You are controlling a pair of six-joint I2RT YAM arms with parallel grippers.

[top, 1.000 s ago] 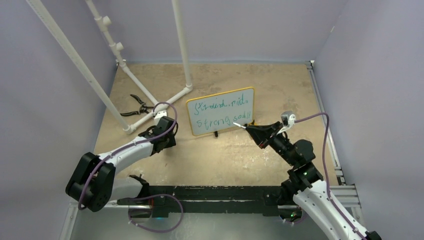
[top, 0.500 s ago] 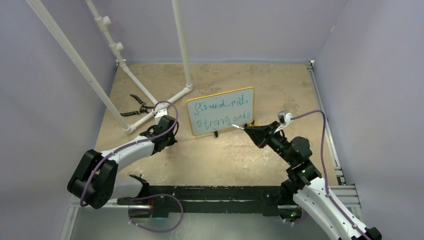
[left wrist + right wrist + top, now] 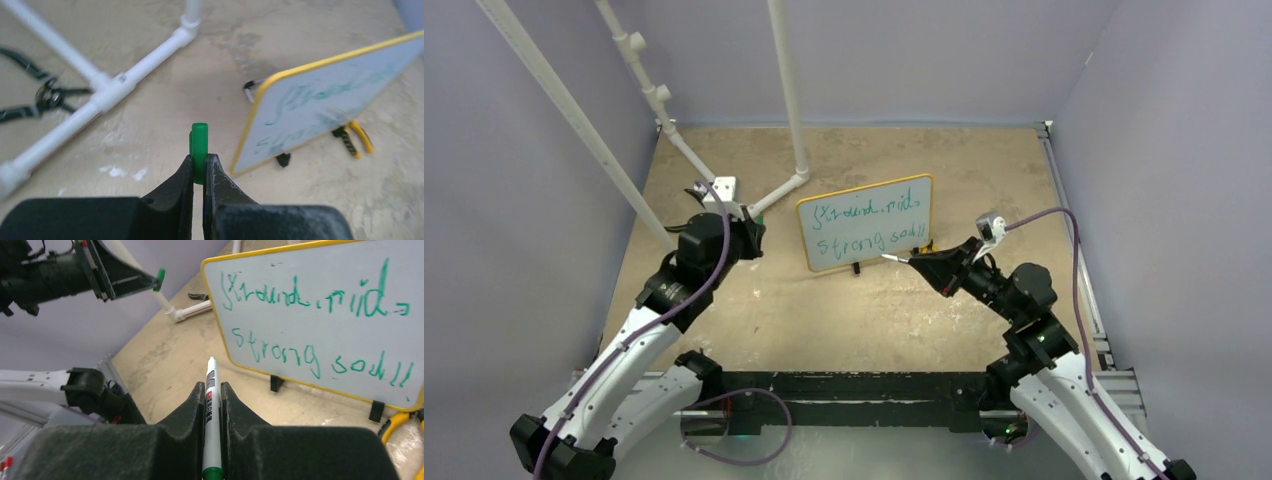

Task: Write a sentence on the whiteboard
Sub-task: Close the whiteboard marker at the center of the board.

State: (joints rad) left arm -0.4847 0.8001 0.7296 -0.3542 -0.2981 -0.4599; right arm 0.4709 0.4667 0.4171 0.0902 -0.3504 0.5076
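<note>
Two lines on the centre-frame whiteboard [image 3: 864, 225] seem to complete the sentence [image 3: 320, 357], so the right gripper [image 3: 212, 390], clamping the marker [image 3: 210, 405], has barely moved while the left gripper [image 3: 198, 165], just closed on the green cap [image 3: 199, 142], rose, likely for capping.

yellow-framed whiteboard [image 3: 865, 227] stands tilted, bearing the sentence [image 3: 300, 352] (two green lines).

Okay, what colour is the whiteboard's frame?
Yellow; the whiteboard frame shows best in the right wrist view.
</note>
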